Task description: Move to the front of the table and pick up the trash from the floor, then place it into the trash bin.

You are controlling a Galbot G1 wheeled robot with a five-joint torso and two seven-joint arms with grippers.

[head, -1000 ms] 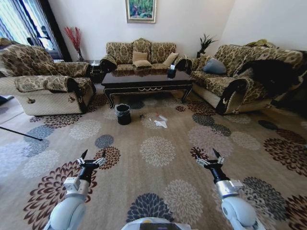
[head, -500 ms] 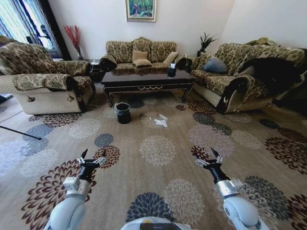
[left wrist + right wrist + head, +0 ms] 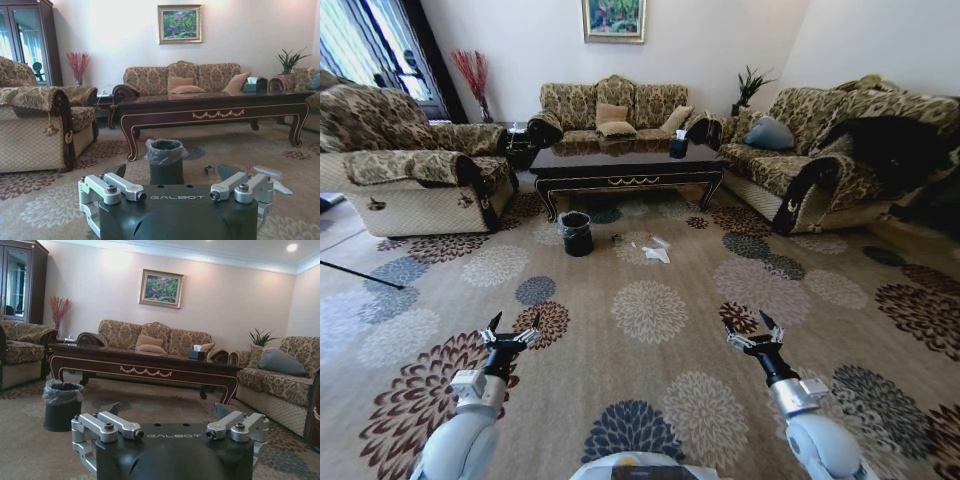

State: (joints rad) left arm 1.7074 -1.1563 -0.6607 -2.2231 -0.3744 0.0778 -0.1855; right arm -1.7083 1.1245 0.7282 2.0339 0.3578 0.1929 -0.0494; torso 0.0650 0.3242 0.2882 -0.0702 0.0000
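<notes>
The dark glossy table (image 3: 625,160) stands across the flowered carpet, in front of the far sofa. The black trash bin (image 3: 576,233) with its clear liner sits on the floor by the table's left front leg. To the right of the bin lies the trash (image 3: 657,253): a white crumpled paper and a small red-tipped piece. My left gripper (image 3: 516,322) and right gripper (image 3: 748,326) hover open and empty low over the carpet, well short of all this. The left wrist view shows the bin (image 3: 165,160), the trash (image 3: 265,172) and the table (image 3: 215,102). In the right wrist view are the bin (image 3: 61,405) and the table (image 3: 145,365).
Patterned sofas flank the carpet on the left (image 3: 410,175), at the back (image 3: 615,110) and on the right (image 3: 820,150). A small tissue box (image 3: 677,148) stands on the table. A thin dark rod (image 3: 360,275) lies on the floor at left. Open carpet stretches from me to the table.
The whole head view has shifted a little, so the camera has moved. Both grippers hold the same open pose, and the bin and trash lie where they were.
</notes>
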